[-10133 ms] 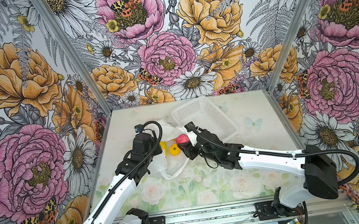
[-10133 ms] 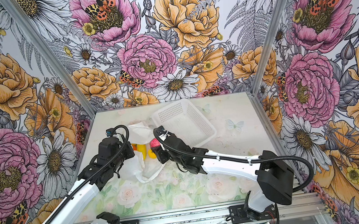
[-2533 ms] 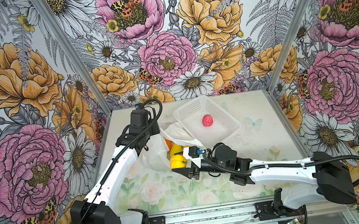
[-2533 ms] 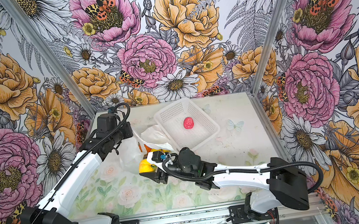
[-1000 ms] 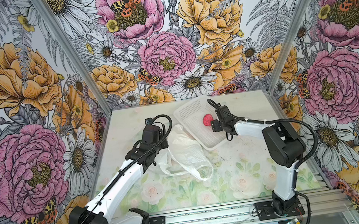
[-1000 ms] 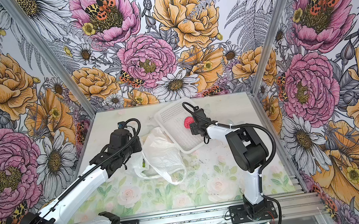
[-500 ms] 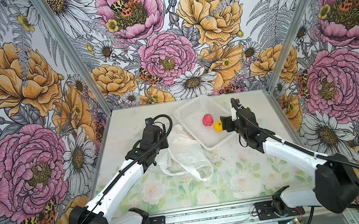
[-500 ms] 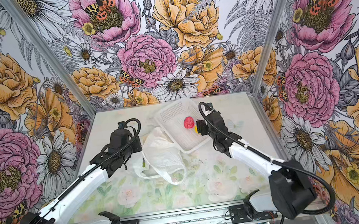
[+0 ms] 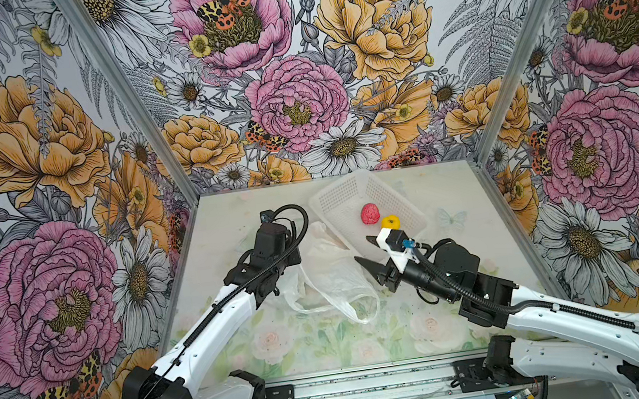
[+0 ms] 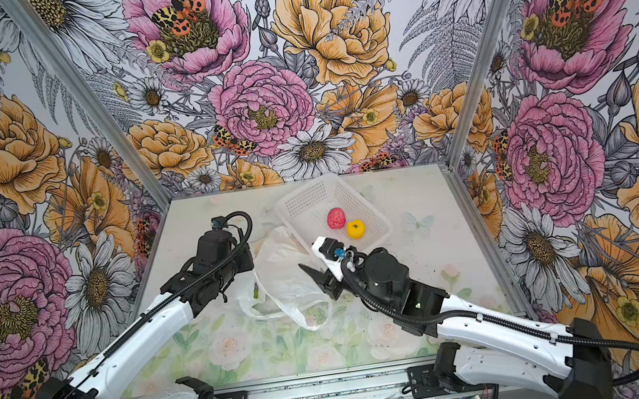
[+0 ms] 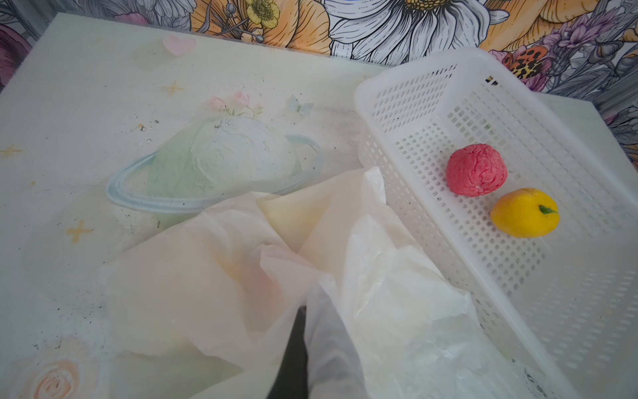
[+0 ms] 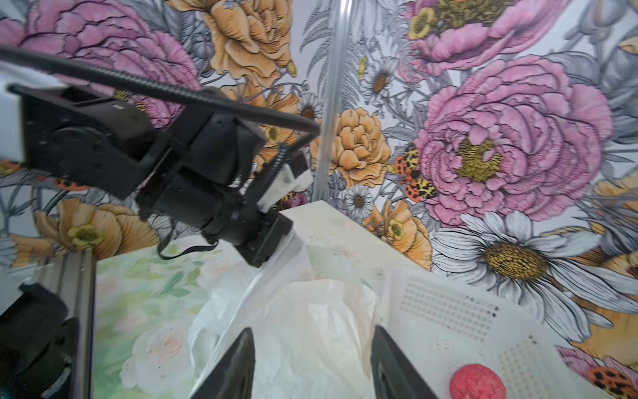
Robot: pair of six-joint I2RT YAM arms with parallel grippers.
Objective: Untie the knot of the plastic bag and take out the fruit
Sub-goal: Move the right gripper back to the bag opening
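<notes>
Mid-table, between your two arms, lies the thin translucent white plastic bag (image 9: 332,274), slumped and crumpled, its far right edge just beside the white lattice plastic basket (image 9: 341,202). A loose loop of the bag trails toward the near side of the pale flower-printed tabletop (image 9: 228,221).

Your left gripper (image 11: 303,317) sits at the bag's left side with its jaws closed tight on a fold of the plastic. In the left wrist view the film wraps right over the dark fingers (image 11: 296,345), and from the right wrist view you can see the sheet pulled taut up into that claw.

Your right gripper (image 9: 369,252) hangs at the bag's right edge, near the basket's near left corner. Its jaws stand about half apart with nothing between them, and the black fingertips (image 12: 234,366) frame the bag without gripping it.

Two fruits are out and in the basket, well to the far right of the bag: the bumpy pink-red round fruit (image 9: 369,214) and, just beside it on the near right, the smooth yellow-orange fruit (image 9: 390,222) with its small green stem.

Through the bag's left side in a top view, a sliver of green (image 10: 255,290) shows. The knot you cannot make out from any view.
</notes>
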